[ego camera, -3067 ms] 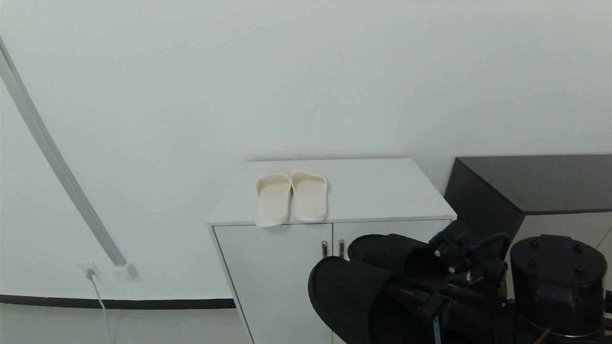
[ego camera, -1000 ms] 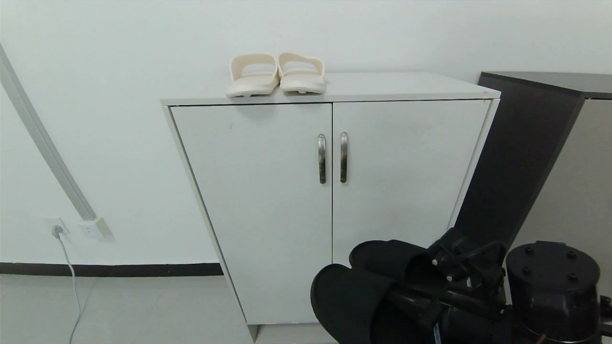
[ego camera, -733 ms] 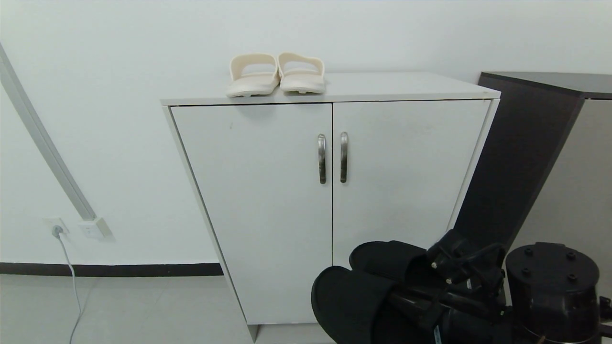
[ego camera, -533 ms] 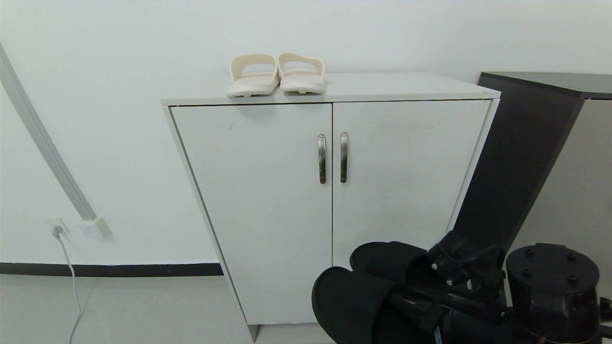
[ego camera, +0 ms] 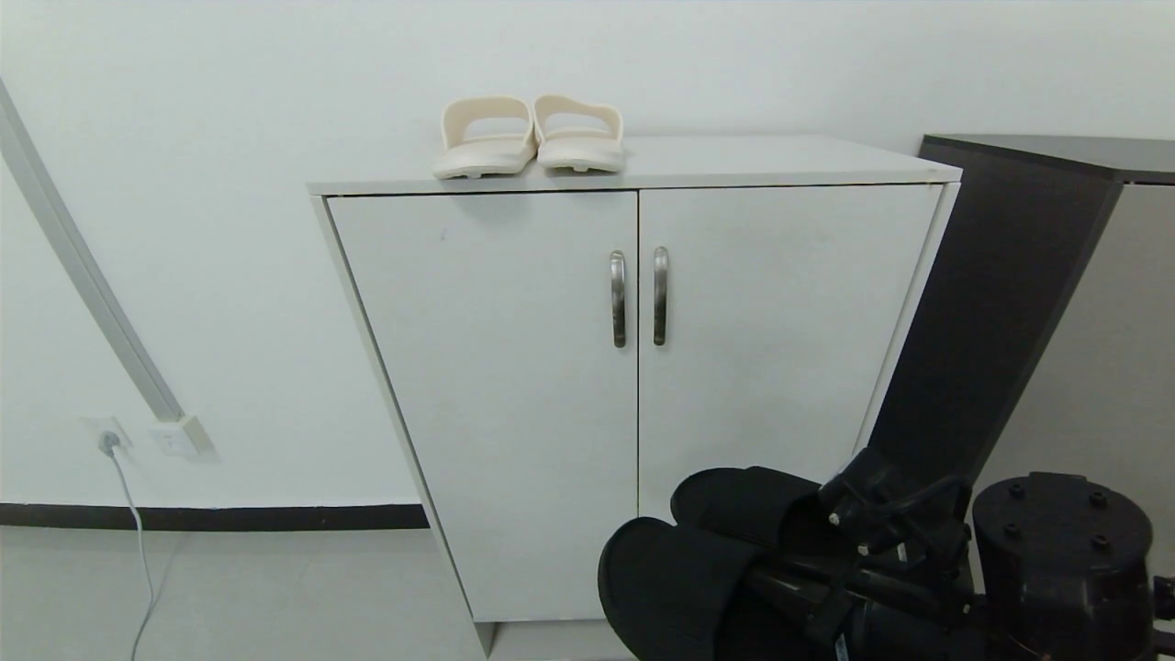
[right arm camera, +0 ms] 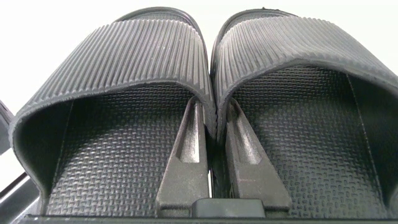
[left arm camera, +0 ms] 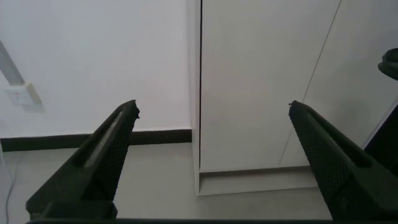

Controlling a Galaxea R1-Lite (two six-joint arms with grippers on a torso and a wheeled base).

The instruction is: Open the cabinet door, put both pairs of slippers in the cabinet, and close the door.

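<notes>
While the black slippers [right arm camera: 149,74] are pinched in the right gripper [right arm camera: 212,112] before the shut cabinet [ego camera: 496,386], they could be knocked loose by its right door [ego camera: 771,340], pulled with the empty, wide-open left gripper [left arm camera: 211,109].

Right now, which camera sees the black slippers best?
The right wrist view: the black slippers sit close up, side by side, ribbed straps clear, with the right pincer shut on their touching sides. The head view shows them as dark shapes before the cabinet. The left wrist view has one dark scrap, too small to tell.
</notes>
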